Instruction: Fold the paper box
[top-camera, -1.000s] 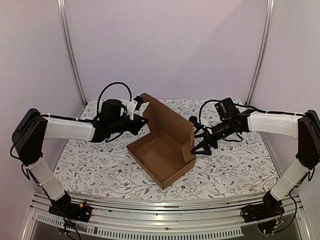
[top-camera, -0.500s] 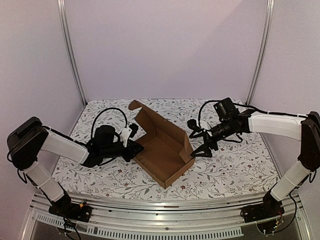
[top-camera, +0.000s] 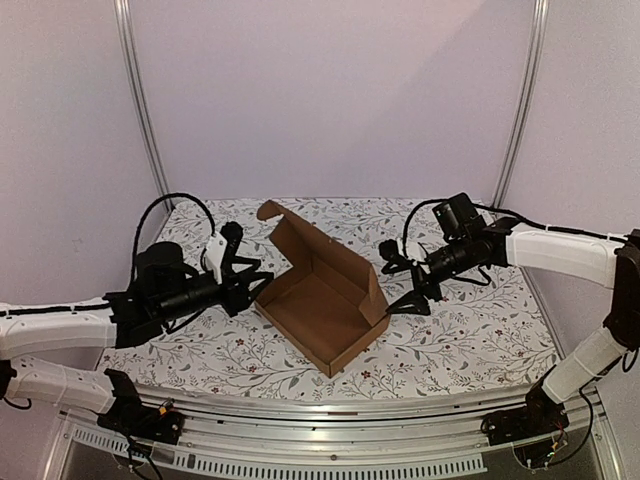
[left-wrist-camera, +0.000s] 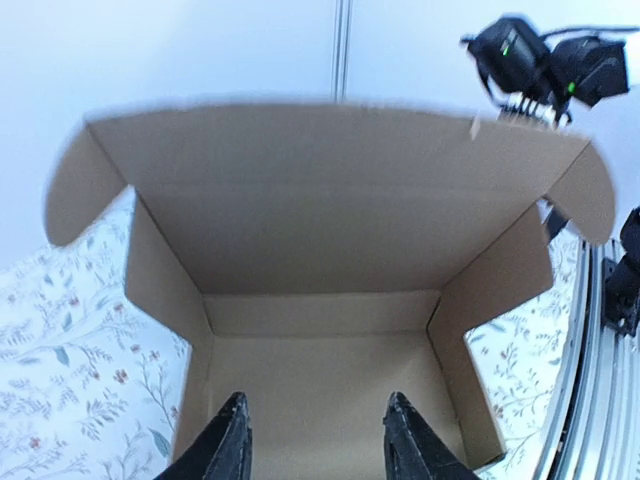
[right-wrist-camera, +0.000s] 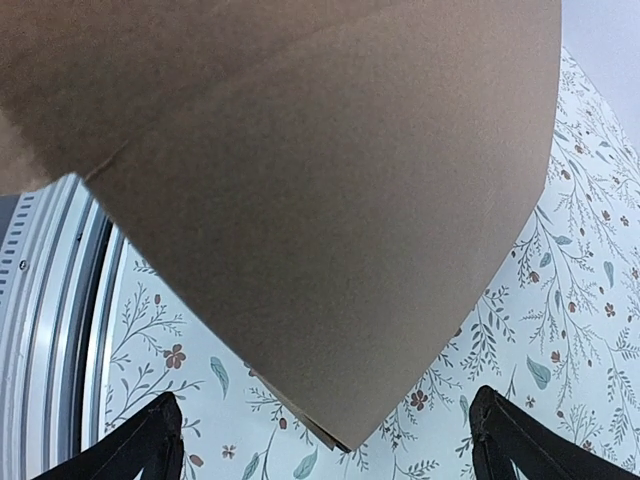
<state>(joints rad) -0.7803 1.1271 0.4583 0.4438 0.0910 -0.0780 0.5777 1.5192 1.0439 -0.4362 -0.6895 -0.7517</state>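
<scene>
Top external view: the box (top-camera: 322, 300) sits open in the middle of the worktop (top-camera: 460, 340), rear wall upright with rounded flaps. Left hand (top-camera: 254, 288) hovers just left of it, its 2 fingers partly apart, gripping nothing. Right hand (top-camera: 389, 284) is beside the box's right wall, spread wide, also empty.

No writing, label, brand or number is readable anywhere.
</scene>
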